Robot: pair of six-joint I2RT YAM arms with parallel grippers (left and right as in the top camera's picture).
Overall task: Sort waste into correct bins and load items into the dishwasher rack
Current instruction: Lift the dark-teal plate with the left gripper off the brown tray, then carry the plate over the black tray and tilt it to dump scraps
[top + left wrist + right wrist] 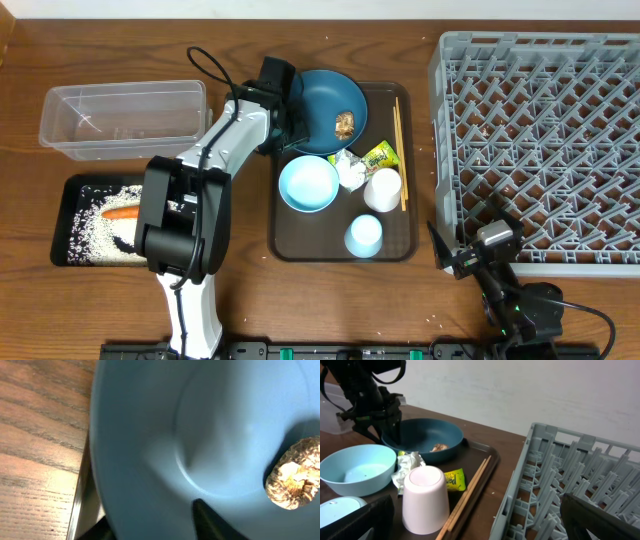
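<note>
My left gripper [287, 112] is open around the left rim of the dark blue plate [325, 100], one finger above and one below [150, 512]. The brown food lump [295, 480] lies on the plate. The plate sits on the brown serving tray [290, 245] with the pale blue bowl [308, 184], whitish cup [382, 190], pale blue cup [364, 236], crumpled paper [350, 170], snack wrapper [380, 157] and chopsticks [398, 140]. The carrot [122, 211] and rice lie in the black tray [70, 200]. My right gripper [470, 245] is open and empty by the rack's front left corner.
The clear tub [122, 118] stands at the back left, behind the black tray. The grey dishwasher rack [540, 140] fills the right side, and its near wall [520, 485] is close in the right wrist view. My left arm reaches across the table between the black tray and the serving tray.
</note>
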